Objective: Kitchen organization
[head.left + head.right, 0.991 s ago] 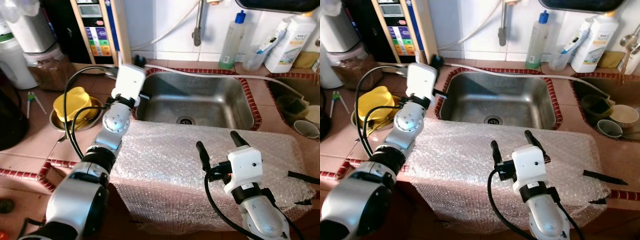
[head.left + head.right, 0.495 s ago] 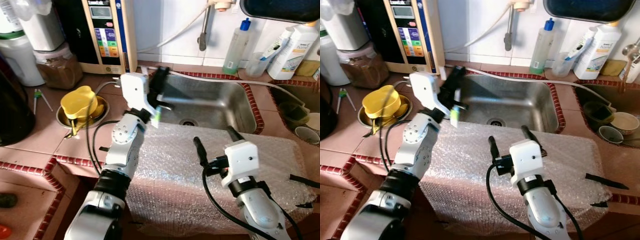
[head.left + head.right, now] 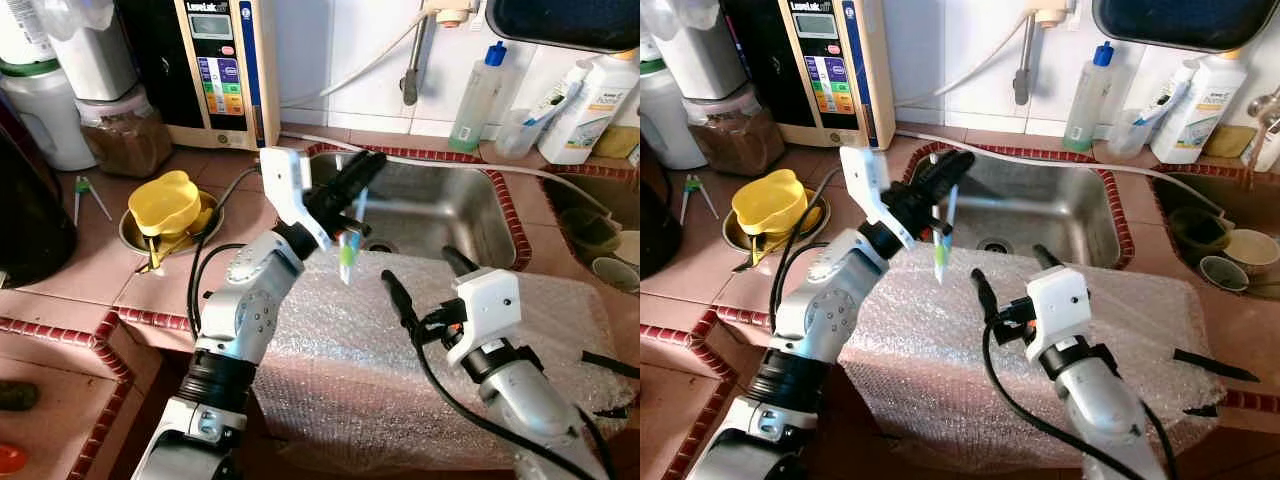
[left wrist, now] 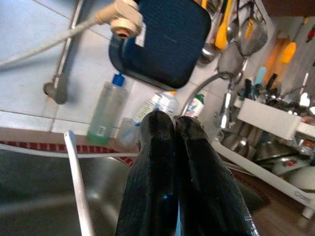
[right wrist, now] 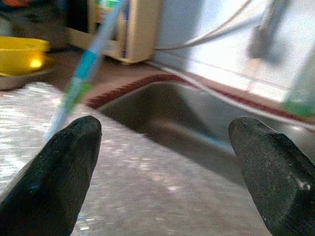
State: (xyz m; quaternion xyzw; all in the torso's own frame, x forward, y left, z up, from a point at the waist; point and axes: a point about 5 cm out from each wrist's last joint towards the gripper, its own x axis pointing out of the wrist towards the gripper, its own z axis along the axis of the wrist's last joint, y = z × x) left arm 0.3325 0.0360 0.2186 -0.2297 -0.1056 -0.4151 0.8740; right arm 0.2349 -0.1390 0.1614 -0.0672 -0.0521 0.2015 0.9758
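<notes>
My left gripper (image 3: 362, 172) is shut on a pair of slim joined sticks, like chopsticks, in green, blue and white. It holds the pair by one end, and the rest hangs down over the near left corner of the steel sink (image 3: 430, 205). In the left wrist view the two black fingers (image 4: 157, 162) press together. My right gripper (image 3: 418, 270) stands open just above the sheet of bubble wrap (image 3: 340, 340) on the counter's front, to the right of the sticks. The right wrist view shows the sticks (image 5: 82, 70) ahead of its spread fingers.
A yellow lid sits in a metal bowl (image 3: 165, 205) on the tiled counter at left, beside a jar (image 3: 125, 140) and a water unit (image 3: 225, 60). Bottles (image 3: 476, 95) and a clear cup (image 3: 518, 130) line the wall behind the sink. Cups (image 3: 612, 270) stand at far right.
My left arm has swung from the counter behind the sink's left corner to the right and forward, carrying the sticks over the bubble wrap's edge. The head camera has also shifted. The right gripper stays put.
</notes>
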